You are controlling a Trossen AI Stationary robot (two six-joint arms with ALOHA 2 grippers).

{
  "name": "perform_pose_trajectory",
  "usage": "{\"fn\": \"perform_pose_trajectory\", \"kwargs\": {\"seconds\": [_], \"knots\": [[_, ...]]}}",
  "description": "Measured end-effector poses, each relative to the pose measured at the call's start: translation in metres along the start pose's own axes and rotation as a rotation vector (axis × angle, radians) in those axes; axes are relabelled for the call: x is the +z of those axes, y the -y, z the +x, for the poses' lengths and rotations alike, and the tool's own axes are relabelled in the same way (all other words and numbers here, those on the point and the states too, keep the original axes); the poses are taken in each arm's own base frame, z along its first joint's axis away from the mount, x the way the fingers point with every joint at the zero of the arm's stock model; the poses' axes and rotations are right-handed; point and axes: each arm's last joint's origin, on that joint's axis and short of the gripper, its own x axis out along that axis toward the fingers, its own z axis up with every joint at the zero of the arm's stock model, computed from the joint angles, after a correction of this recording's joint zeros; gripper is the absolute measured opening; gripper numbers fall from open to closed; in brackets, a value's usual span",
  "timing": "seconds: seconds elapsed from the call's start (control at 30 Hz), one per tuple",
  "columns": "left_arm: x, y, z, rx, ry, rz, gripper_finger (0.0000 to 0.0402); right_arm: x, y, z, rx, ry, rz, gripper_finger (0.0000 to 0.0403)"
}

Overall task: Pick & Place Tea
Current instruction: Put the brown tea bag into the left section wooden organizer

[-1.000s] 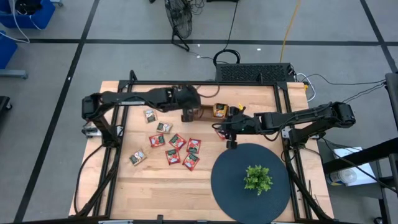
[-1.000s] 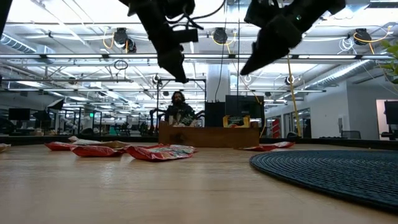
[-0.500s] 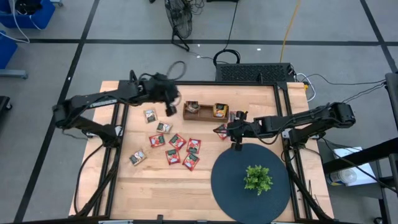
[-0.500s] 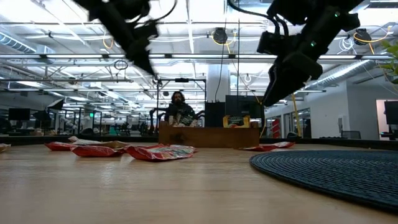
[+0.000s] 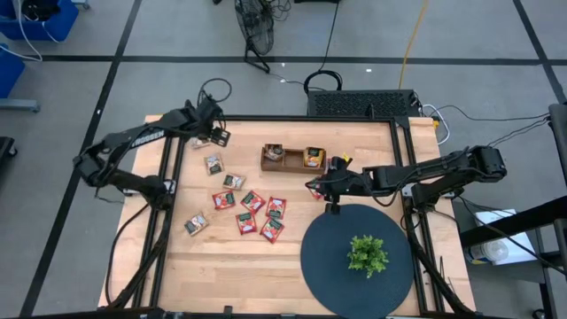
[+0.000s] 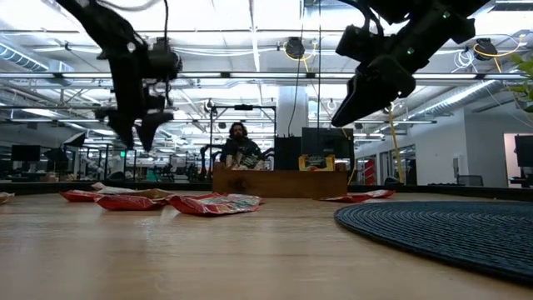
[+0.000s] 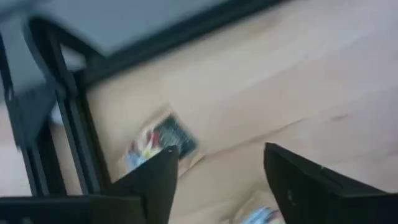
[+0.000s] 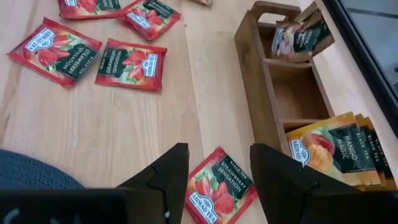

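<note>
The right claw (image 8: pixel 214 171) hangs open directly above a red strawberry sachet (image 8: pixel 219 187) at lower centre of its wrist view, positioned for a descent. The wooden tray (image 8: pixel 272 93) just beside already holds orange and grey-green sachets. The left claw (image 5: pixel 215 135), open and empty, hovers upper left over the bench (image 5: pixel 230 266).

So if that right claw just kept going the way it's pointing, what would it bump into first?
Most likely the red tea packet lying between the open fingers of the right claw, beside the wooden tray. Depth is hard to judge, so take that as a guess.
</note>
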Motion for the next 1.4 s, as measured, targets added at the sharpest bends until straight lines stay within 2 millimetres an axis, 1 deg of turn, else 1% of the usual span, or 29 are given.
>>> {"fn": "perform_pose_trajectory", "kwargs": {"seconds": [0.07,0.13,0.27,0.4,0.57,0.67,0.8,0.93,1.0,1.07,1.13,1.23,1.33,1.4], "knots": [[0.000,-0.009,0.017,0.042,-0.086,-0.034,0.0251,0.001,0.000,0.000,0.000,0.006,-0.002,0.0155],[0.002,-0.017,0.033,0.080,-0.156,-0.070,0.0253,0.001,0.000,0.000,0.000,0.005,-0.003,0.0155],[0.010,-0.030,0.058,0.144,-0.269,-0.117,0.0238,0.001,0.000,0.000,0.001,0.005,-0.018,0.0155],[0.027,-0.026,0.067,0.172,-0.281,-0.112,0.0209,0.001,0.000,0.000,0.001,0.007,-0.022,0.0155],[0.040,-0.026,0.080,0.214,-0.342,-0.093,0.0176,0.001,0.000,0.000,0.001,0.012,-0.027,0.0155],[0.043,-0.027,0.090,0.244,-0.445,-0.079,0.0156,0.001,0.000,0.000,0.001,0.015,-0.031,0.0155],[0.038,-0.030,0.105,0.302,-0.610,-0.075,0.0114,0.002,0.000,0.000,0.001,0.017,-0.034,0.0155],[0.033,-0.026,0.115,0.316,-0.692,-0.060,0.0062,0.002,0.000,0.000,0.001,0.017,-0.034,0.0155],[0.031,-0.023,0.118,0.283,-0.724,-0.065,0.0036,0.002,0.000,0.000,0.001,0.017,-0.034,0.0155],[0.028,-0.019,0.118,0.252,-0.752,-0.034,0.0012,0.002,0.000,0.000,0.001,0.018,-0.034,0.0155],[0.027,-0.011,0.115,0.207,-0.769,-0.006,0.0007,0.002,0.000,0.000,0.001,0.018,-0.034,0.0155],[0.023,0.004,0.112,0.092,-0.810,0.035,0.0019,0.002,0.000,0.000,0.001,0.019,-0.041,0.0155],[0.018,0.025,0.106,-0.029,-0.834,0.122,0.0024,0.002,0.000,0.000,0.001,0.020,-0.040,0.0155],[0.015,0.039,0.103,-0.075,-0.831,0.195,0.0019,0.002,0.000,0.000,0.001,0.023,-0.039,0.0155]]}}
